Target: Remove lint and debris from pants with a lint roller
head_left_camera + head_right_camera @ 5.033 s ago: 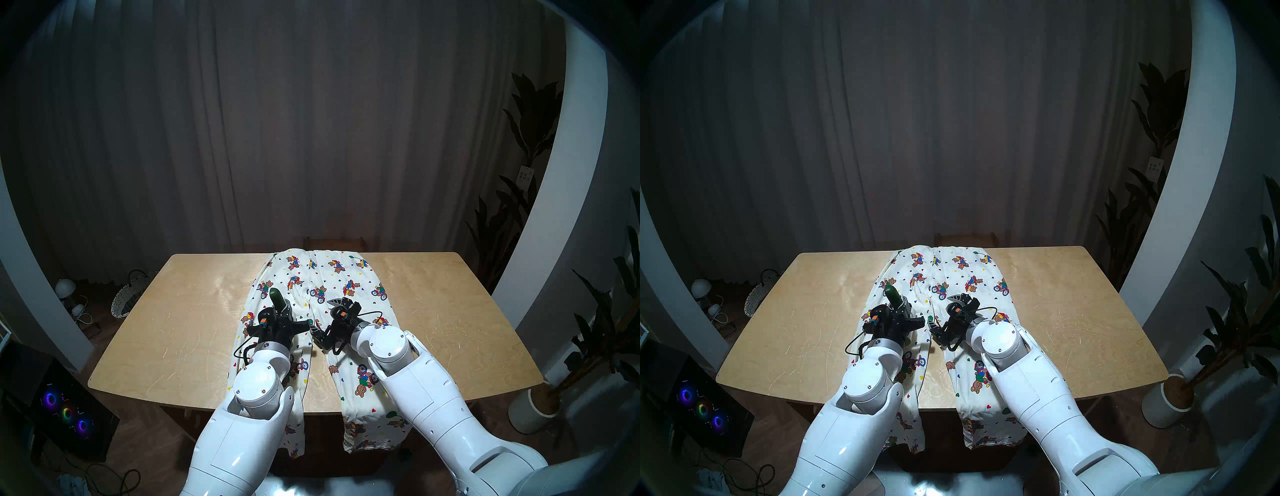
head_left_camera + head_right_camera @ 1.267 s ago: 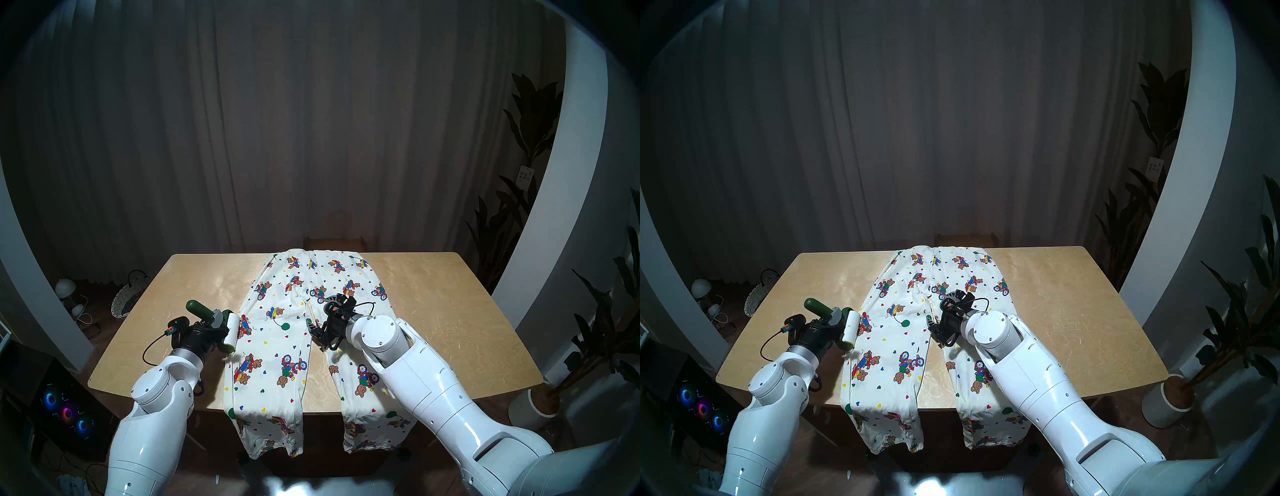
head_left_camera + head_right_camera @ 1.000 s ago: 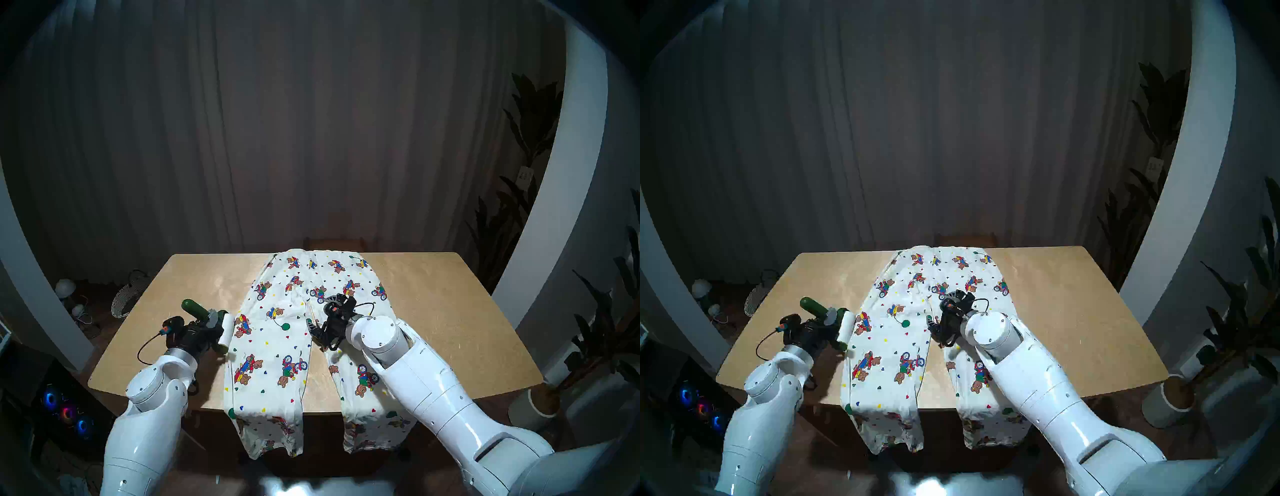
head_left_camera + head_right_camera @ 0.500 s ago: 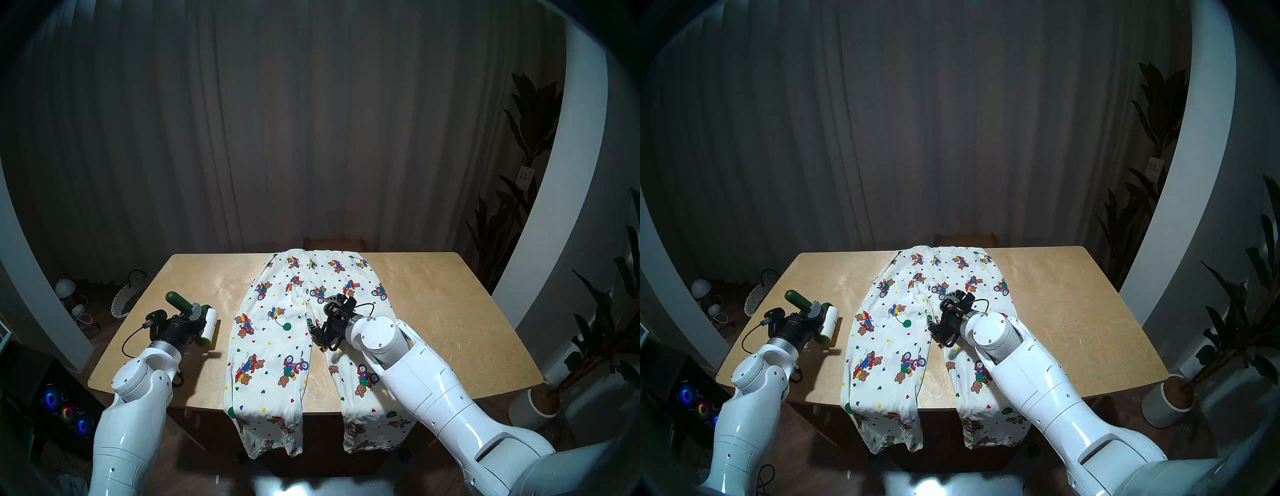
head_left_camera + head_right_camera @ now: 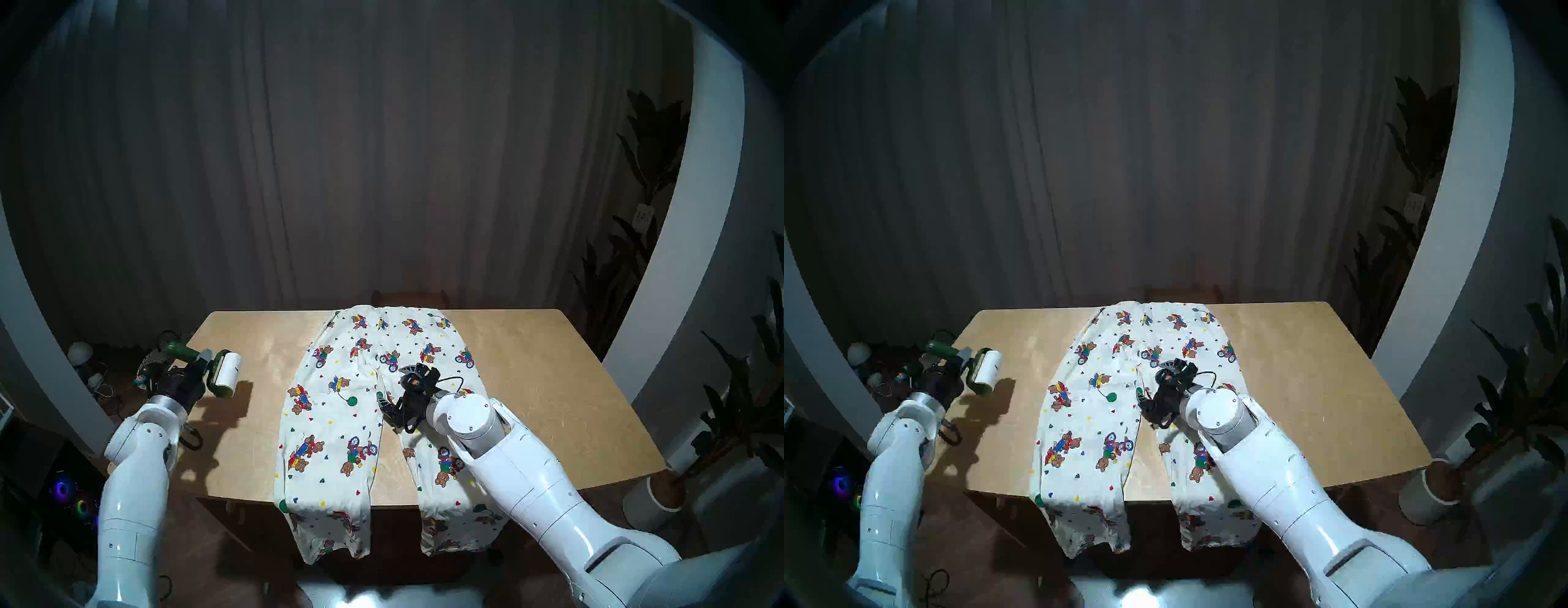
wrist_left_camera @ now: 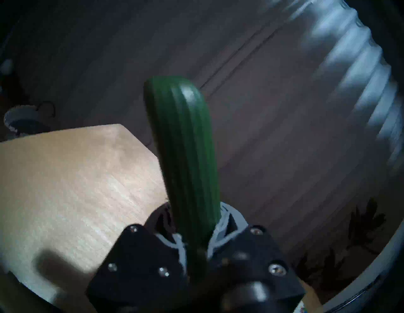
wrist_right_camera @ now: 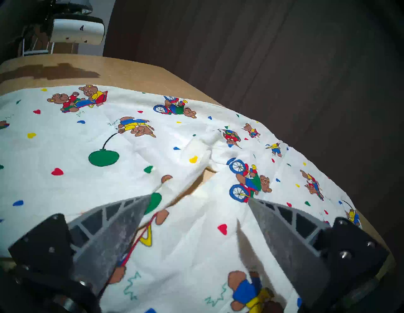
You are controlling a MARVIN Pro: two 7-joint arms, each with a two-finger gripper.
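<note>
The cream pants (image 5: 335, 424) (image 5: 1089, 429) printed with bears lie flat down the middle of the table, legs hanging over the near edge. My left gripper (image 5: 203, 364) (image 6: 194, 247) is shut on the lint roller's dark green handle (image 6: 183, 153) (image 5: 180, 350) and holds it in the air over the table's left edge, well clear of the pants. Its white roll (image 5: 227, 372) (image 5: 987, 371) (image 7: 76, 31) carries a few dark specks. My right gripper (image 5: 388, 403) (image 7: 199, 199) is open, fingertips (image 7: 122, 218) resting on the fabric at the crotch split. Lint and debris on the pants are too small to make out.
The wooden table (image 5: 530, 382) has bare top on both sides of the pants. On the floor to the left are a woven basket (image 5: 148, 365), a lamp (image 5: 79, 351) and a computer with glowing fans (image 5: 63, 488). Potted plants (image 5: 653, 496) stand to the right.
My left arm has carried the lint roller off the left pant leg, leftward and up to the table's left edge. The right gripper stays on the pants, barely moved.
</note>
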